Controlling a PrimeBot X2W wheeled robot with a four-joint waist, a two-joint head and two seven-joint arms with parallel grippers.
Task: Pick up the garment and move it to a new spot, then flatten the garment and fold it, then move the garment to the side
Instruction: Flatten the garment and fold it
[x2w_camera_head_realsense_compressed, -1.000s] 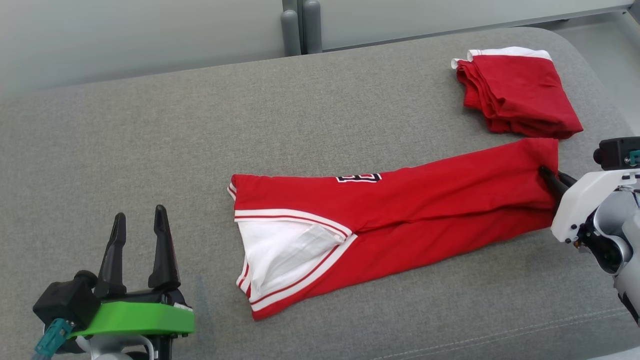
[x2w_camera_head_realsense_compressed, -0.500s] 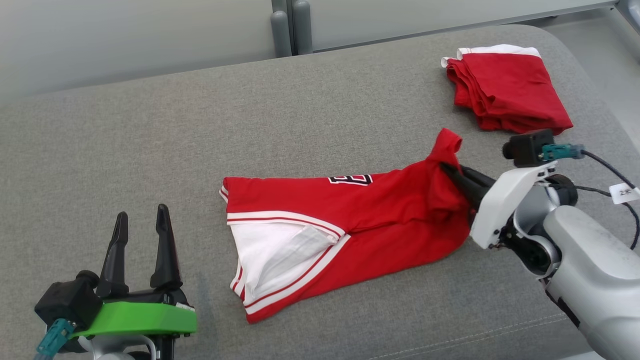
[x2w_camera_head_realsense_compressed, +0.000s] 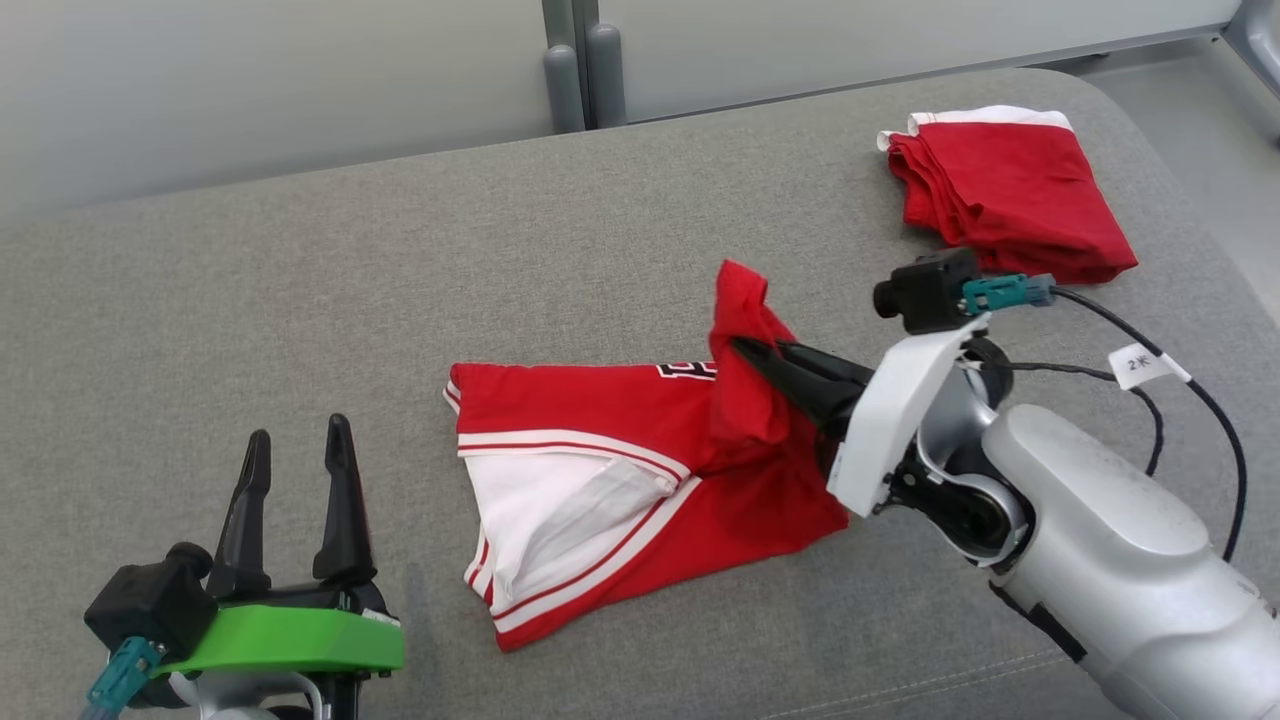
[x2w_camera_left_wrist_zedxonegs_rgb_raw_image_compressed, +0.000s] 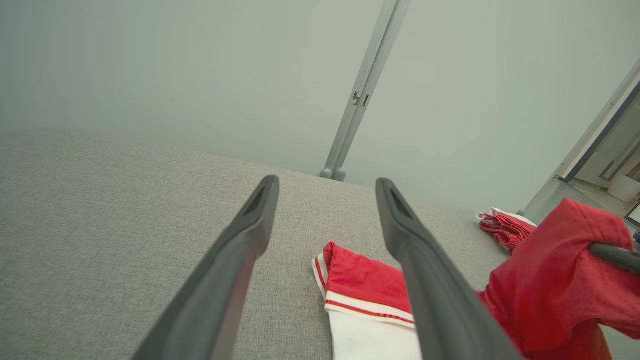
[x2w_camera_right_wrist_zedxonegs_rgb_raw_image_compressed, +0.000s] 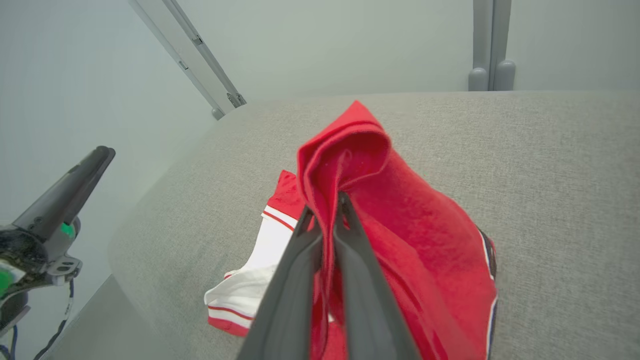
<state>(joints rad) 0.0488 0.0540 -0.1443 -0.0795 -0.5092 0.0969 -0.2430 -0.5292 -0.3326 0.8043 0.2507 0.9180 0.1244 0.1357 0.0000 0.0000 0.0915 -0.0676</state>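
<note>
Now | right end effector (x2w_camera_head_realsense_compressed: 742, 347) clamps garment (x2w_camera_head_realsense_compressed: 580, 412) | left end effector (x2w_camera_head_realsense_compressed: 298, 436) spread

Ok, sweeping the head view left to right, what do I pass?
The open left claw → red jersey → right claw, shut on the jersey's lifted end → folded red garment.

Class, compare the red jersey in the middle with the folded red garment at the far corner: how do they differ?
The jersey is only partly folded; the folded garment is a compact stack. One end of the jersey is lifted, pinched by the right gripper; the folded garment lies flat, untouched. Both are red with white trim, on the grey cushion.
</note>
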